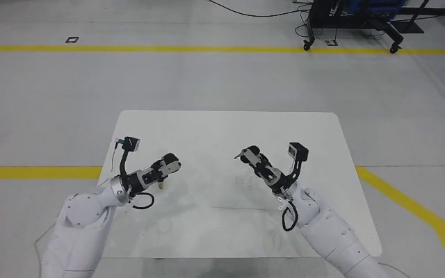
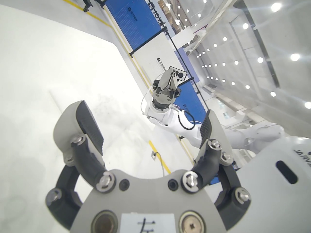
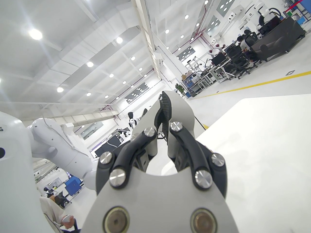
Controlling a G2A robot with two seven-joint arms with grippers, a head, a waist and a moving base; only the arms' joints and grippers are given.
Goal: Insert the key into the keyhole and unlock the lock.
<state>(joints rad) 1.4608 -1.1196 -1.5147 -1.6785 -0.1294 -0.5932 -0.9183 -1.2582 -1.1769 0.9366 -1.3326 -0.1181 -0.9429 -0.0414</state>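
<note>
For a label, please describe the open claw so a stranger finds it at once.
Find the white table. Above its left half hangs the left claw. Its fingers stand wide apart; the right claw, opposite, is shut.

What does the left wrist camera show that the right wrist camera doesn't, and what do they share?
Left wrist view: the left gripper is open, its fingers spread wide with nothing between them. The right arm is beyond it, with blue panels behind.
Right wrist view: the right gripper is shut, its pads pressed together. Desks with chairs stand far across the hall.
Both: the white table and ceiling lights.
</note>
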